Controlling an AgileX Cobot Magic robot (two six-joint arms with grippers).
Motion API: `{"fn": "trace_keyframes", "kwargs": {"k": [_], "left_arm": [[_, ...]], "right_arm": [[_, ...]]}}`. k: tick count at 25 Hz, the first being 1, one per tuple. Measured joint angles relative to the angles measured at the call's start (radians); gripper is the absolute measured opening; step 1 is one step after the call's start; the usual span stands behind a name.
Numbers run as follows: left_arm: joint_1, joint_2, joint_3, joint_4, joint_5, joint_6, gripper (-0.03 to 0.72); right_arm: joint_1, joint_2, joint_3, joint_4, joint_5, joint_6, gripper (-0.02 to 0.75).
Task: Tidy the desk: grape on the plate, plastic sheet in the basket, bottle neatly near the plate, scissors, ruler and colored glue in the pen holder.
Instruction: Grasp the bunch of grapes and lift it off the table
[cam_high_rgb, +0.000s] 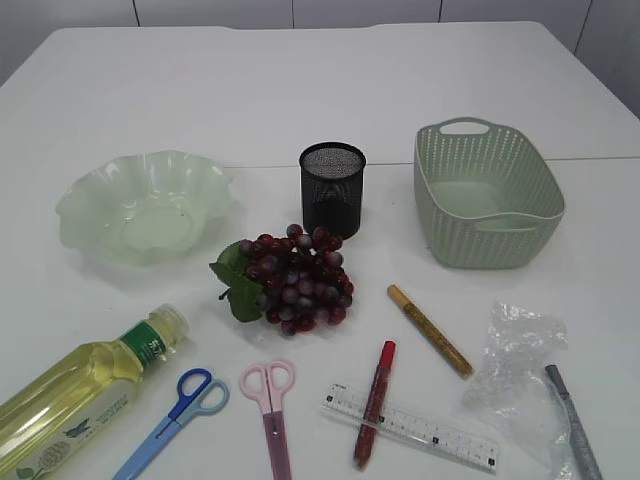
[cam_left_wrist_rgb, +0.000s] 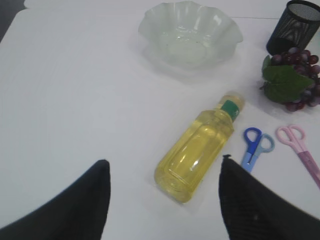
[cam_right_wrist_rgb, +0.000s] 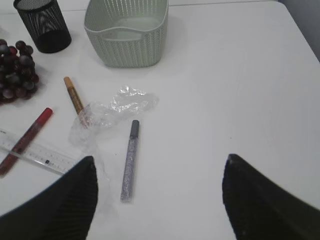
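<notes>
Yellow-filled bottle (cam_left_wrist_rgb: 200, 146) lies flat on the bench, between your wide-open, empty left end effector (cam_left_wrist_rgb: 165, 200) fingers; lower squarely across its body. Right end effector (cam_right_wrist_rgb: 160, 200) gapes empty too.

Clear plastic bottle of yellow liquid with green collar (cam_high_rgb: 75, 392): base is running off the exterior view's lower left edge; label print too small to read.
Blue-handled scissors (cam_high_rgb: 172, 420) and pink-handled scissors (cam_high_rgb: 272, 412): blade tips are being cut by the bottom edge.
Grey glitter glue pen (cam_high_rgb: 574, 423): lower end is leaving the frame.
Clear plastic ruler (cam_right_wrist_rgb: 35, 154): left end is being cropped in the right wrist view; markings illegible.
Black mesh pen holder (cam_left_wrist_rgb: 294, 26): right side is being cut off in the left wrist view.
</notes>
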Motion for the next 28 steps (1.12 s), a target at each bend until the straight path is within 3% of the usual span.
{"fn": "trace_keyframes", "kwargs": {"k": [5, 16, 23, 28], "left_arm": [[0.0, 0.109, -0.01, -0.03, -0.043, 0.008, 0.496], [-0.014, 0.43, -0.032, -0.115, -0.283, 0.008, 0.486], [-0.142, 0.648, -0.048, -0.154, -0.343, 0.027, 0.479], [-0.234, 0.876, -0.184, -0.155, -0.397, 0.029, 0.47]], "right_arm": [[0.0, 0.036, -0.011, 0.0, -0.038, 0.075, 0.566], [0.0, 0.431, -0.031, 0.062, -0.24, 0.161, 0.566], [0.0, 0.739, -0.033, 0.066, -0.261, 0.163, 0.566], [0.0, 0.808, -0.033, 0.051, -0.314, 0.157, 0.566]]}}
